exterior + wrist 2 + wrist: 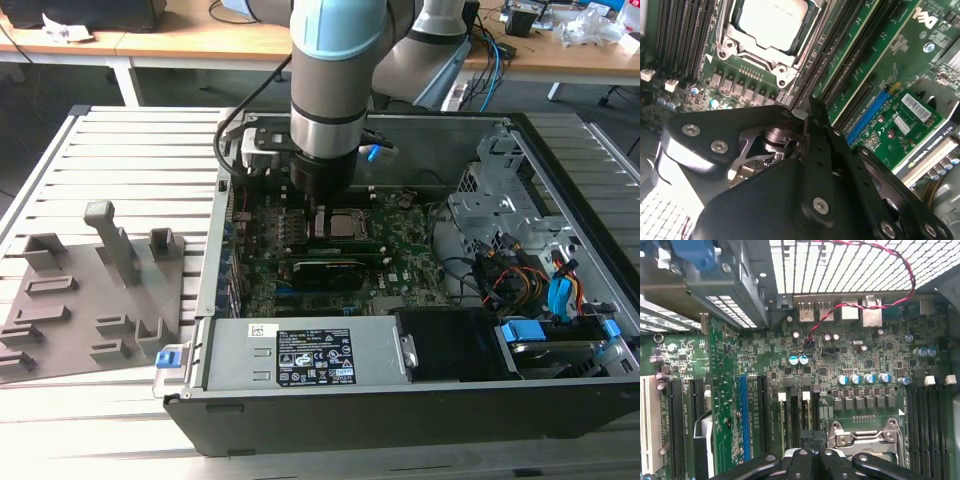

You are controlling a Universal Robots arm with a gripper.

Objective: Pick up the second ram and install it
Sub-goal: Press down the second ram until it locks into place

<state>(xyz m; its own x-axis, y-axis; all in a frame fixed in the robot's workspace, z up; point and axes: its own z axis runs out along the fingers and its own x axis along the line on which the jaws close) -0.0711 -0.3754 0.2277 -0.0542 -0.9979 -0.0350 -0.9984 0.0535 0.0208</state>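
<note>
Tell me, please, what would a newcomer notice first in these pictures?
First, the robot arm reaching down into the open computer case, its hand low over the green motherboard. Next, the square silver processor in the second wrist view. Then the grey holder tray on the exterior view's left.

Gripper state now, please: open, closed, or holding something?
Gripper: closed, but whether it is holding something cannot be told; it is down over the motherboard, beside the processor.

Behind my workspace there's a long wooden desk (150, 45) with white legs, cluttered with cables (490, 50), over dark floor (60, 85).
</note>
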